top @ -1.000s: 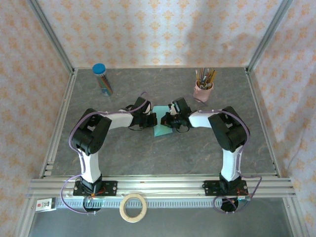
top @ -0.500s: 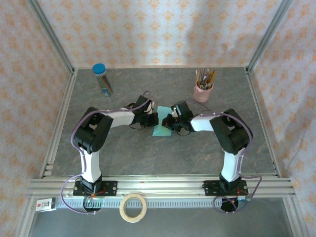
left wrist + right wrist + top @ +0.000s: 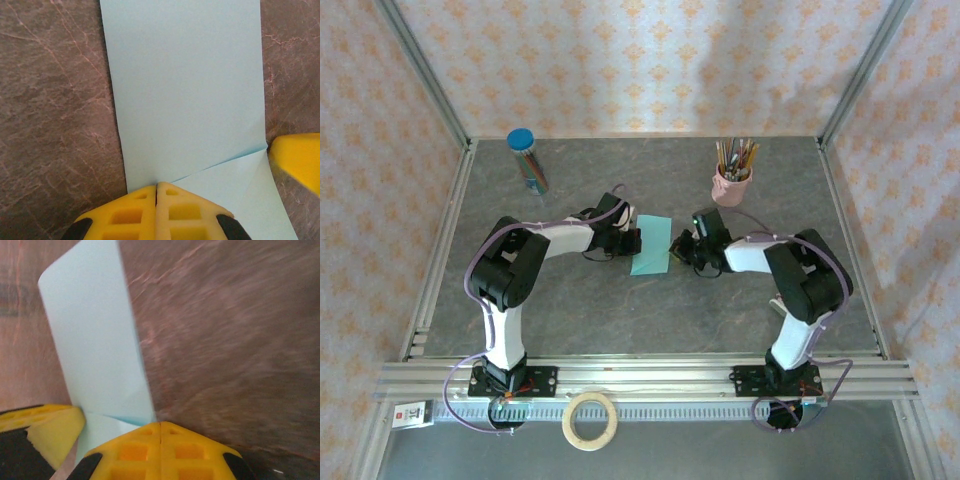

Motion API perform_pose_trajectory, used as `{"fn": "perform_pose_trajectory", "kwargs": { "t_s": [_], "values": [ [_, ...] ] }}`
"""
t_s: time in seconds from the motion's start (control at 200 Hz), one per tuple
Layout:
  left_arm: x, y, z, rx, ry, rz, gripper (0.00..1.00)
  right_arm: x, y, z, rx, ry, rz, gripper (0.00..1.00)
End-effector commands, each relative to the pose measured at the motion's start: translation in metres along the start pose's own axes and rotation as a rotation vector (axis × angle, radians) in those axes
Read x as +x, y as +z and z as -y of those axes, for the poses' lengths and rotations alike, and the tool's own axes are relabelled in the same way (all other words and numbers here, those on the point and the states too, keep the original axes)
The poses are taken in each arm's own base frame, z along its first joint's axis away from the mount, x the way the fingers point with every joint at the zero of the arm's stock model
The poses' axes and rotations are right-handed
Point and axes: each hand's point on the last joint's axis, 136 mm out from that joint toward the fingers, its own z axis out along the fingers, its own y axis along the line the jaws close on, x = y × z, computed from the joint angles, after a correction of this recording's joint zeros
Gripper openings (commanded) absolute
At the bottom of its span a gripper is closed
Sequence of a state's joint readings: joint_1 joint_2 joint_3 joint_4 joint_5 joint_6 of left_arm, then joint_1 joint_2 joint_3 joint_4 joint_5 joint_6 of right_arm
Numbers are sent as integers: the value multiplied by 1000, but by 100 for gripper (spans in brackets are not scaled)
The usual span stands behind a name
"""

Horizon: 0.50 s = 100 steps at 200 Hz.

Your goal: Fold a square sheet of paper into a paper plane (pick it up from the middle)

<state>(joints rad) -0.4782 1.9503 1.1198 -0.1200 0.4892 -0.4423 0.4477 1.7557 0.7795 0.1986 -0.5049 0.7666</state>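
Observation:
The square sheet of paper (image 3: 651,248) lies on the grey table as a folded light turquoise strip (image 3: 185,85). A slanted crease crosses its near end (image 3: 220,162). My left gripper (image 3: 633,240) is shut, its yellow tips (image 3: 156,186) pressing on the strip's left edge by that crease. My right gripper (image 3: 680,248) is shut too, with its tips (image 3: 160,424) touching down at the strip's right edge (image 3: 95,340). Each wrist view catches the other gripper's yellow finger, the right one (image 3: 297,160) and the left one (image 3: 45,427), beside the paper. No paper sits between either pair of jaws.
A pink cup of pencils (image 3: 732,184) stands at the back right. A blue-capped tube of pens (image 3: 527,160) leans at the back left. A roll of tape (image 3: 590,420) lies on the near rail. Metal frame posts and patterned walls border the table.
The right gripper has slid right, off the top of the paper to its right edge, and more of the strip shows. The left gripper has hardly moved.

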Motion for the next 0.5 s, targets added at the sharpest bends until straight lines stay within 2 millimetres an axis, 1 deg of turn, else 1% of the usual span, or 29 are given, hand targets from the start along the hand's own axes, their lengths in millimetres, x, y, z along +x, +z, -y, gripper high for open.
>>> {"fn": "perform_pose_trajectory", "kwargs": {
  "t_s": [0.0,0.045,0.095,0.145,0.2,0.355,0.395,0.495],
  "values": [
    [74,17,-75,-268,-54,-228,0,-20,-19,-10,7,-6,92,4],
    [72,17,-73,-257,-51,-226,0,-21,-24,-27,-42,-44,93,4],
    [69,18,-70,-248,-46,-221,0,-19,-25,-42,-78,-89,73,5],
    [67,18,-68,-241,-42,-218,0,-14,-22,-52,-88,-132,44,5],
    [65,18,-65,-231,-32,-217,0,-4,-15,-60,-91,-168,2,5],
    [63,17,-59,-206,-4,-224,0,23,10,-67,-94,-211,-96,4],
    [63,17,-58,-198,1,-226,0,25,14,-68,-103,-208,-109,3],
    [63,18,-56,-189,8,-229,0,34,23,-63,-108,-192,-143,2]
  ]
}}
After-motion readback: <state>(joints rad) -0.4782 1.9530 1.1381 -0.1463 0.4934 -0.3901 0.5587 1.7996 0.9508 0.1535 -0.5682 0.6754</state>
